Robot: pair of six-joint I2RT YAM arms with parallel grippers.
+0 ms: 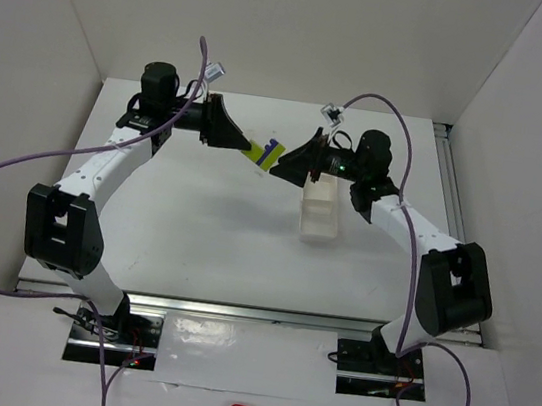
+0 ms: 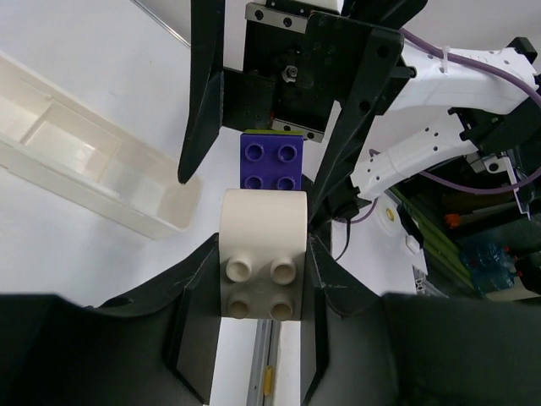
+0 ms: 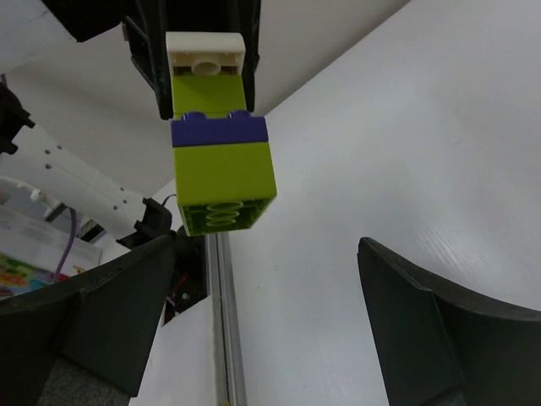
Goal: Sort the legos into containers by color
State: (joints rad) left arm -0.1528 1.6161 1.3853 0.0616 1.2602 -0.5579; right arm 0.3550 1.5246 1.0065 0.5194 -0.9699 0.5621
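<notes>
I keep the left gripper (image 2: 262,275) clamped on the cream-white brick (image 2: 262,245) so the stack of legos (image 1: 266,152) hangs just left of the tray (image 1: 319,236), presenting its yellow-green end (image 3: 221,182) to my wide-open right gripper (image 3: 270,304) for pulling apart.

You have bright, even light from above. The matte white table (image 1: 197,223) shows faint shadows; glare sits on the glossy white board (image 1: 231,344) at bottom centre. Near black plastic fingers (image 3: 439,338) look soft.
</notes>
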